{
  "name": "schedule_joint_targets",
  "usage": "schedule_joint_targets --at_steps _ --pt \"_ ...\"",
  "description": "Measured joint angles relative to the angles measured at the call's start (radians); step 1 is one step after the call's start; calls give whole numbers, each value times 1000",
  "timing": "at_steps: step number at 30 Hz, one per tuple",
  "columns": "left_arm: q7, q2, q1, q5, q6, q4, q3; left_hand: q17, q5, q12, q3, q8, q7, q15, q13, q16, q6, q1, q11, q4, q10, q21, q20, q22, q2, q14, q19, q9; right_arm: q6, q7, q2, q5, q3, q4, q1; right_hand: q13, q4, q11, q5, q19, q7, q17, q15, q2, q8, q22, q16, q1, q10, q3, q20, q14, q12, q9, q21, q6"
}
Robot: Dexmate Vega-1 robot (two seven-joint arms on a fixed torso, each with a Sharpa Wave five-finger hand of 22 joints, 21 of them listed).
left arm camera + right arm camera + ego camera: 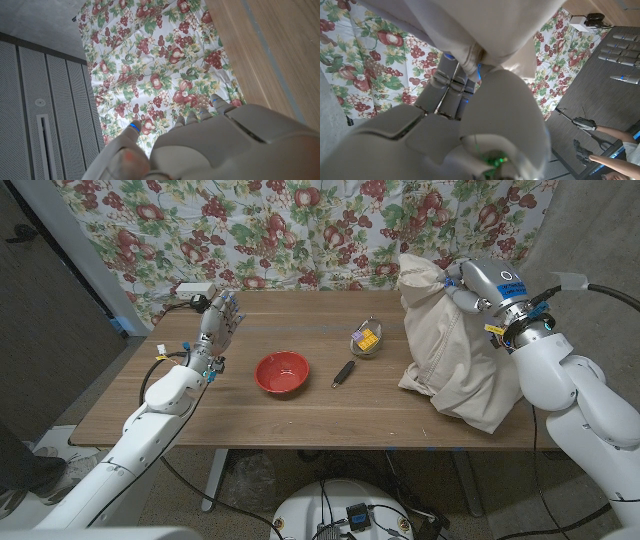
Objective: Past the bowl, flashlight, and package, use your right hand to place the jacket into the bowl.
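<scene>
My right hand (462, 284) grips the top of the jacket (446, 350), lifted but with its hem on the desk (300, 415). The bowl (282, 372) sits well apart, empty; carrying and placing remain. My left hand (219, 320) waits, fingers apart.

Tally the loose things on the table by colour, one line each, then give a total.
Red: 1, the bowl
Black: 1, the flashlight
Yellow and clear: 1, the package
Cream: 1, the jacket, gripped by the right hand
Total: 4
</scene>
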Motion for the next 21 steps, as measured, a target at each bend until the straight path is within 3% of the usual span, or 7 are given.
schedule_joint_targets --at_steps 21 --pt "-4 1 15 -5 -8 -9 -11 0 0 0 0 0 0 0 0 0 0 0 0 0 0 0 0 0 0 0 0 0 48 9 23 37 -2 -32 25 0 4 -1 0 -5 0 10 0 0 0 -4 0 0 1 -4 5 0 -1 9 15 0"
